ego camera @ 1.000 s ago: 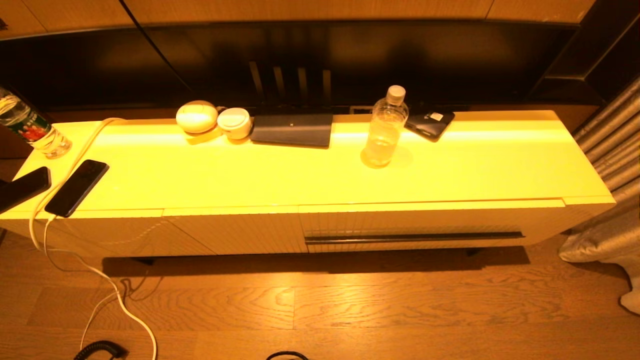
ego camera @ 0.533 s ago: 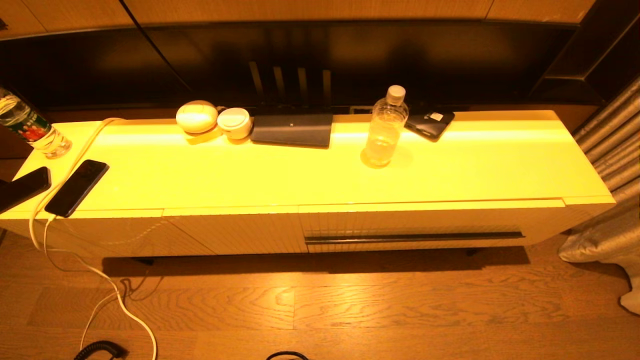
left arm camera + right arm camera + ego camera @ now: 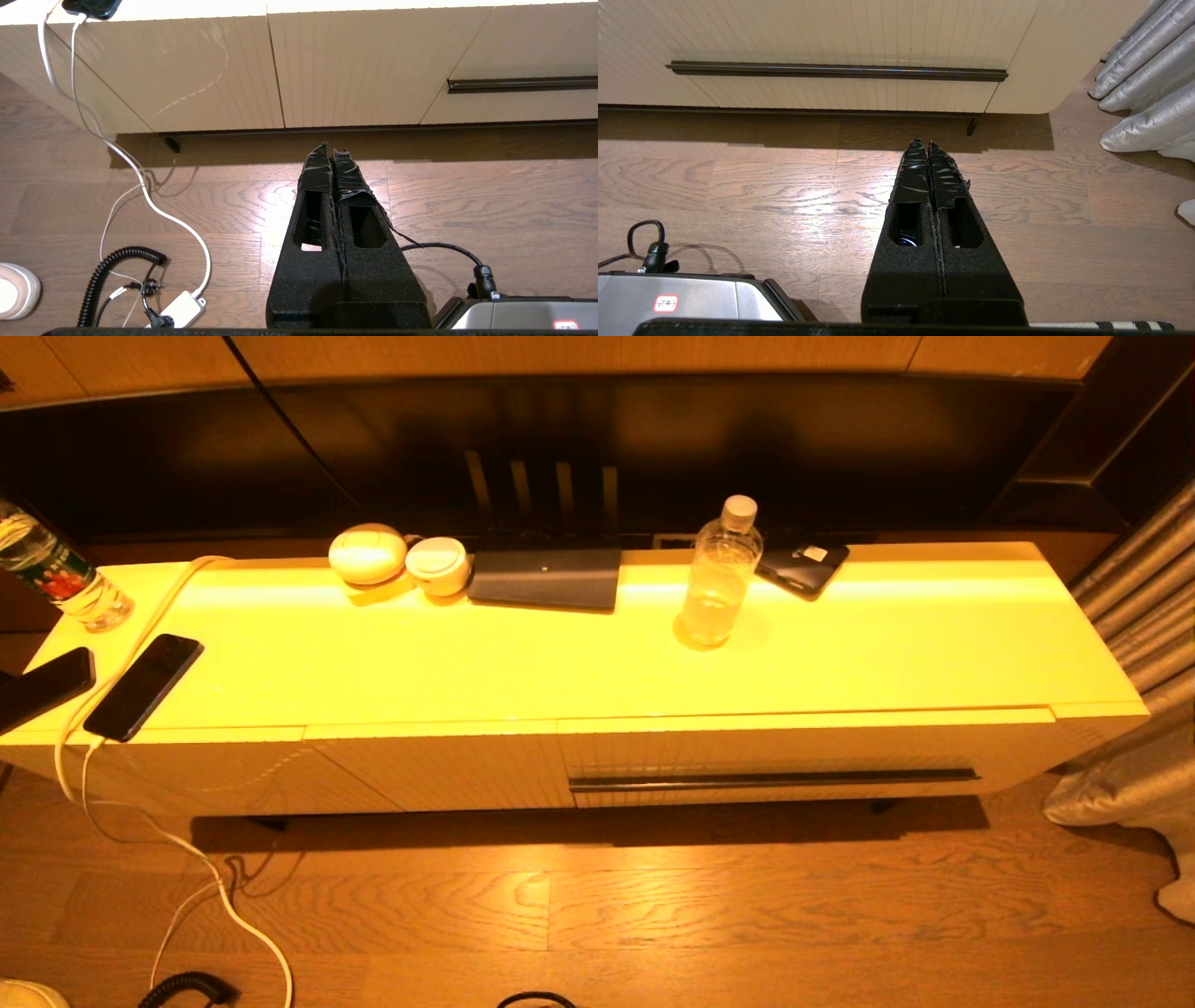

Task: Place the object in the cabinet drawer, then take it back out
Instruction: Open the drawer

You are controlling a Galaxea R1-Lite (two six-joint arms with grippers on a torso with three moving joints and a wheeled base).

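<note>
The clear water bottle [image 3: 717, 577] with a white cap stands upright on the cabinet top, towards the back right of centre. Below it the cabinet drawer [image 3: 784, 747] is closed; its dark handle strip [image 3: 773, 780] runs along the ribbed front and also shows in the right wrist view [image 3: 836, 71] and the left wrist view [image 3: 522, 83]. Both arms hang low over the wooden floor, out of the head view. My left gripper [image 3: 331, 148] is shut with nothing in it. My right gripper [image 3: 923, 145] is likewise shut and empty, in front of the drawer.
On the cabinet top lie two phones [image 3: 145, 685], a labelled bottle [image 3: 56, 574], two round white things [image 3: 368, 553], a dark flat case [image 3: 547, 578] and a dark wallet [image 3: 803, 566]. White cables [image 3: 201, 882] trail over the floor at left. Grey curtains [image 3: 1134, 607] hang at right.
</note>
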